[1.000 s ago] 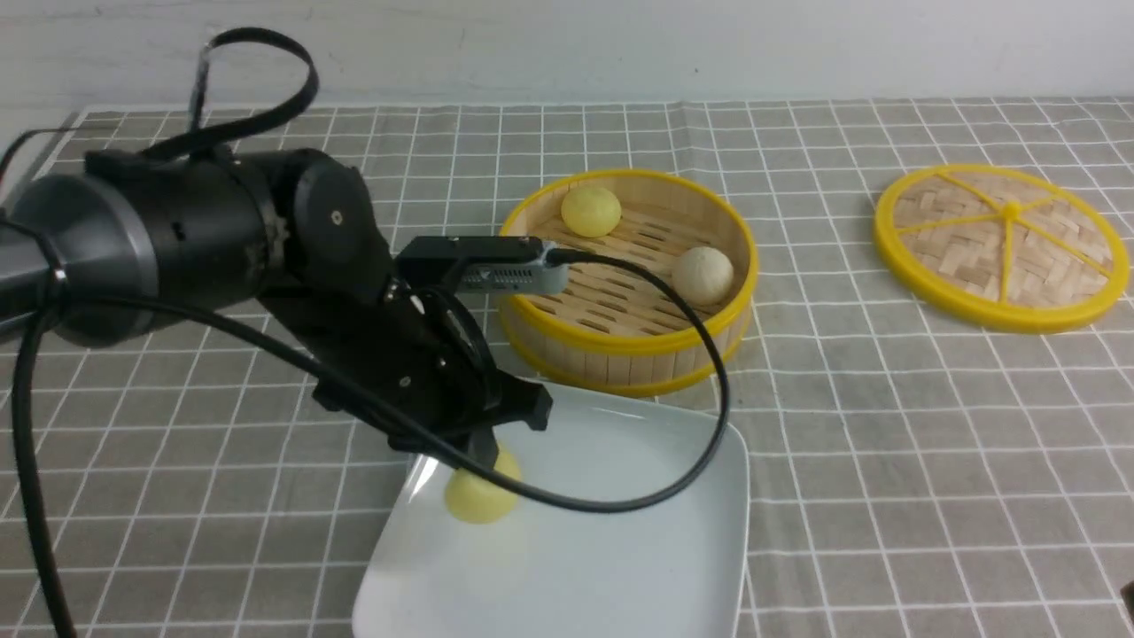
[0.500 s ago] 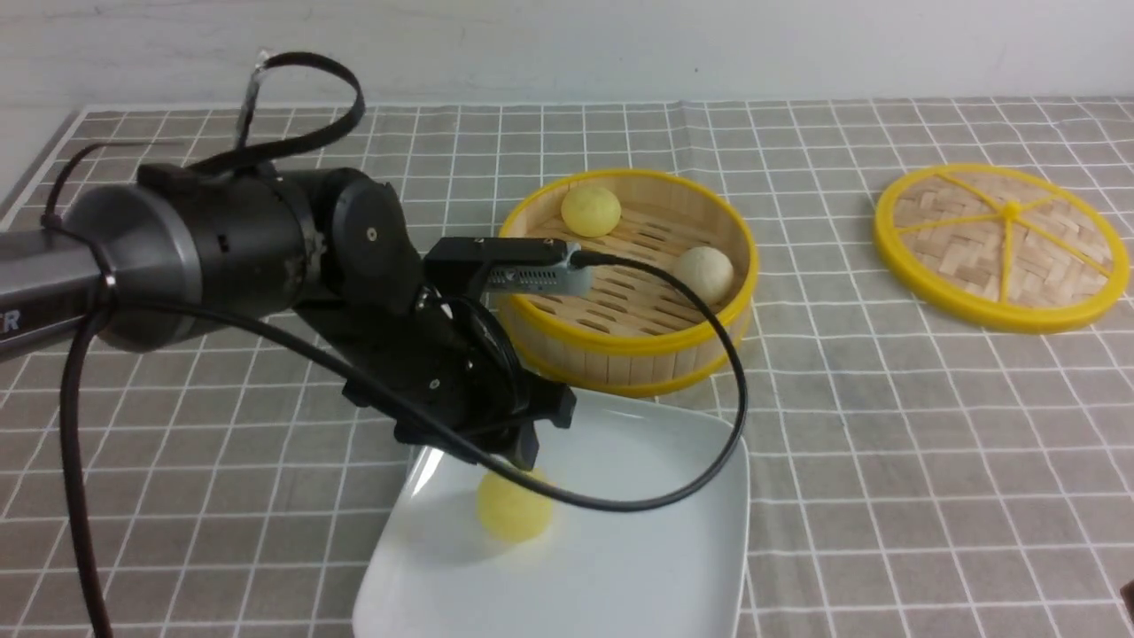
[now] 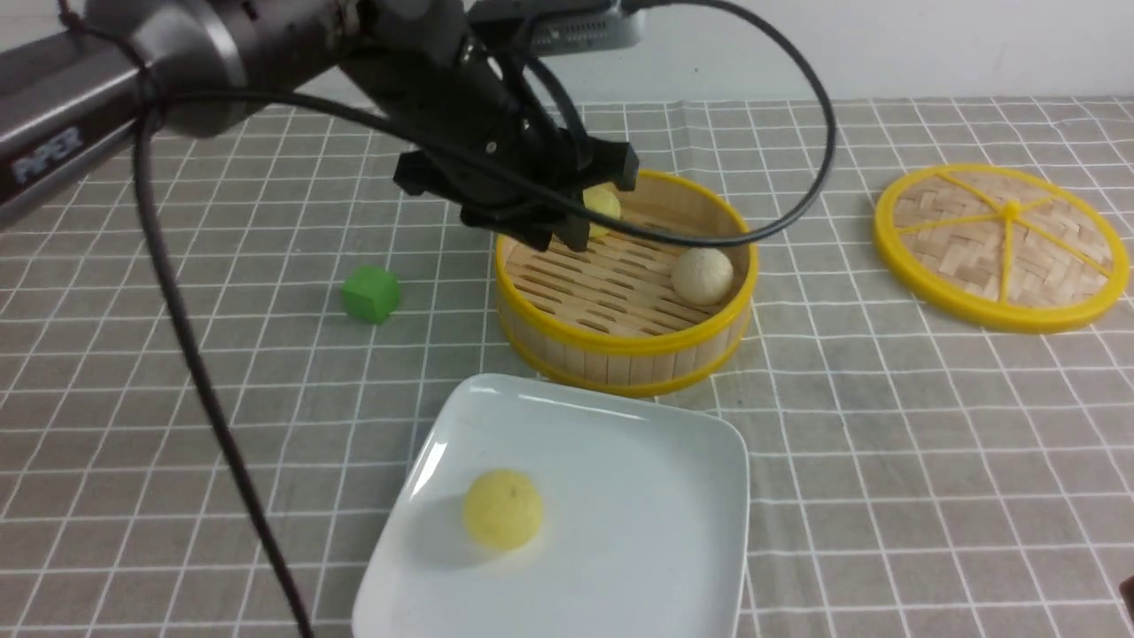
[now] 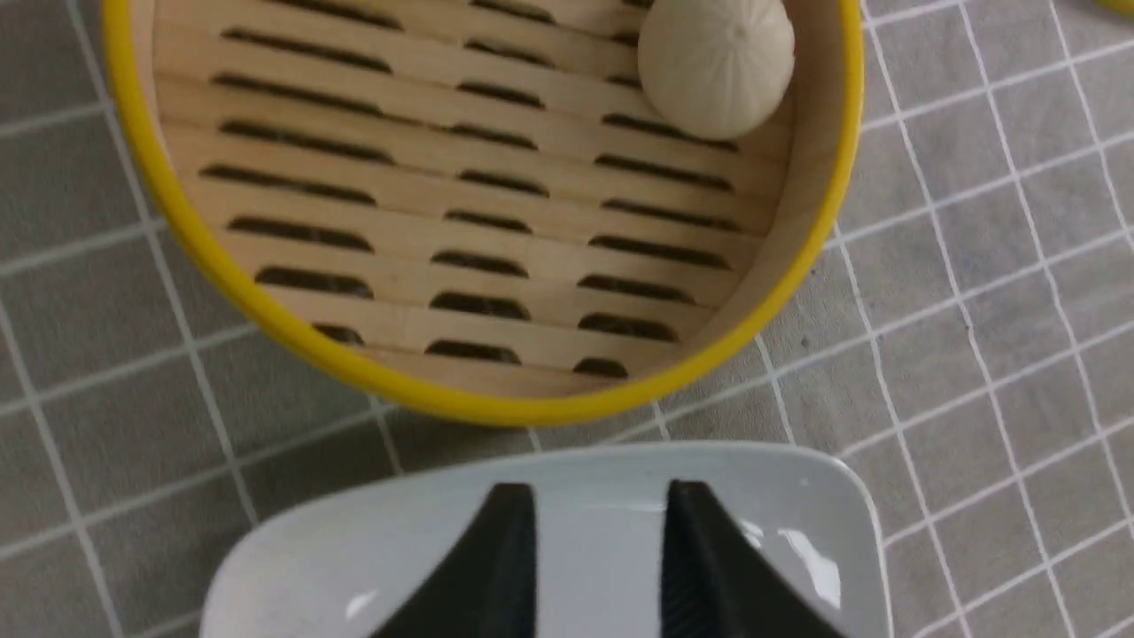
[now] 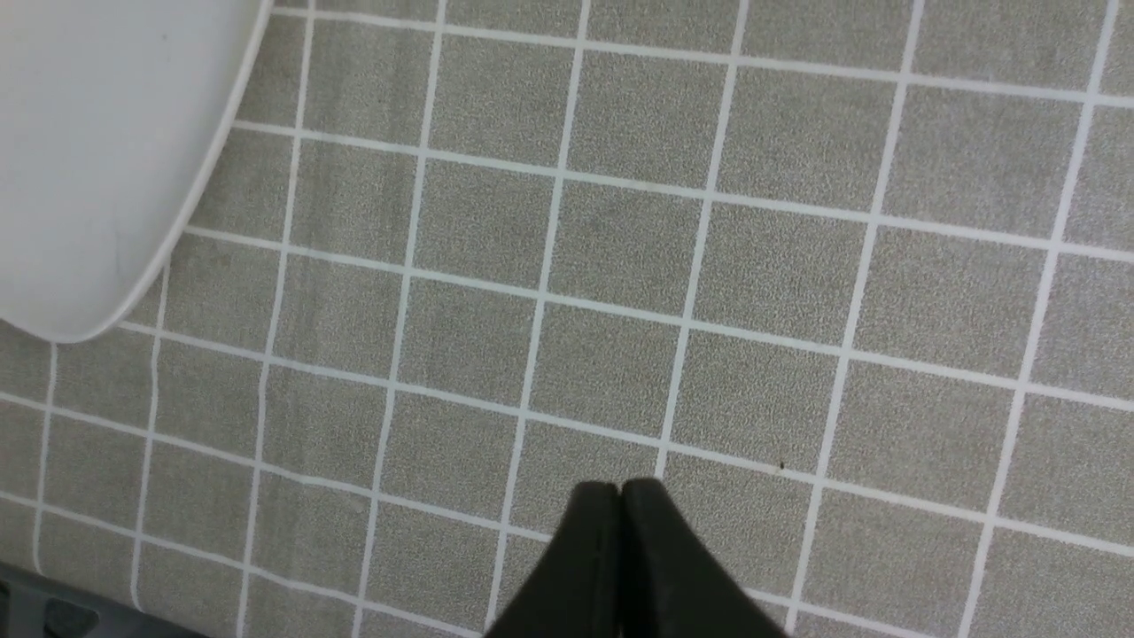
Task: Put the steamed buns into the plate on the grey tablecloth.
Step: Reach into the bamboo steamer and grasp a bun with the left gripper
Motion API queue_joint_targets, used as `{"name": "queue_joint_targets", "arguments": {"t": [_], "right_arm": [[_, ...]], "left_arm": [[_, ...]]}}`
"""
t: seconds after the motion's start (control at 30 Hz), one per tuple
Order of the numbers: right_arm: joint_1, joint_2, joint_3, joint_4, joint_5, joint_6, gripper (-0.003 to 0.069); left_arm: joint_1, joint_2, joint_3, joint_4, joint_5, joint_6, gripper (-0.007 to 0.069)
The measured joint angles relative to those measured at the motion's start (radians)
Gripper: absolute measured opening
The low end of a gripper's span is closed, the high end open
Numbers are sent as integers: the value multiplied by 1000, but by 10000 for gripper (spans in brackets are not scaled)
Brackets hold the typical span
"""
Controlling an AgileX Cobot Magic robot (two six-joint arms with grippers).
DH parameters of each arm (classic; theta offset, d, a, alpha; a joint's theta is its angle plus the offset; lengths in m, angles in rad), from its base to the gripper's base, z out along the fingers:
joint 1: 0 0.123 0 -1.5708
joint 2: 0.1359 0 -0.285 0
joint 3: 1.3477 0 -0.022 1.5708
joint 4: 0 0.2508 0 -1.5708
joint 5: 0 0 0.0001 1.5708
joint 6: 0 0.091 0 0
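Steamed bun, yellow, lies on the plate; I see my left fingers parted and empty over the basket, right fingers pressed together

Soft even light, faint glare on the plate

The left arm overhangs the far-left basket rim; the plate lies mostly bare, open above.

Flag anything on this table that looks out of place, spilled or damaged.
Only the green cube stands out. It sits alone on the grey tablecloth, left of the bamboo steamer basket, and has nothing to do with the food items. Nothing looks spilled, tipped or damaged.
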Motion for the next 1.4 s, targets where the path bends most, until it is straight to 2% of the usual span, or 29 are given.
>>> {"name": "queue_joint_targets", "arguments": {"t": [0.07, 0.1, 0.13, 0.23, 0.4, 0.47, 0.53, 0.63, 0.7, 0.97, 1.4], "right_arm": [[0, 0, 0, 0, -2, 0, 11], [0, 0, 0, 0, -3, 0, 11], [0, 0, 0, 0, -3, 0, 13], [0, 0, 0, 1, -3, 0, 13], [0, 0, 0, 8, -9, -1, 13], [0, 0, 0, 12, -12, -2, 17], [0, 0, 0, 15, -13, -2, 18], [0, 0, 0, 17, -15, -2, 21], [0, 0, 0, 17, -18, -2, 21], [0, 0, 0, 17, -18, -2, 29], [0, 0, -1, 17, -18, -2, 43]], "left_arm": [[0, 80, -117, 39, 30, -8, 39], [0, 80, -117, 43, 31, -9, 34], [0, 148, -214, 87, 39, -30, 11], [0, 233, -336, 146, 51, -82, 17], [1, 339, -490, 185, 72, -134, 150], [1, 387, -548, 178, 75, -147, 262], [1, 420, -580, 166, 72, -150, 337], [1, 471, -622, 160, 55, -152, 437], [1, 501, -637, 159, 32, -153, 476], [1, 556, -640, 225, -57, -158, 498], [1, 605, -642, 277, -67, -158, 498]]}}
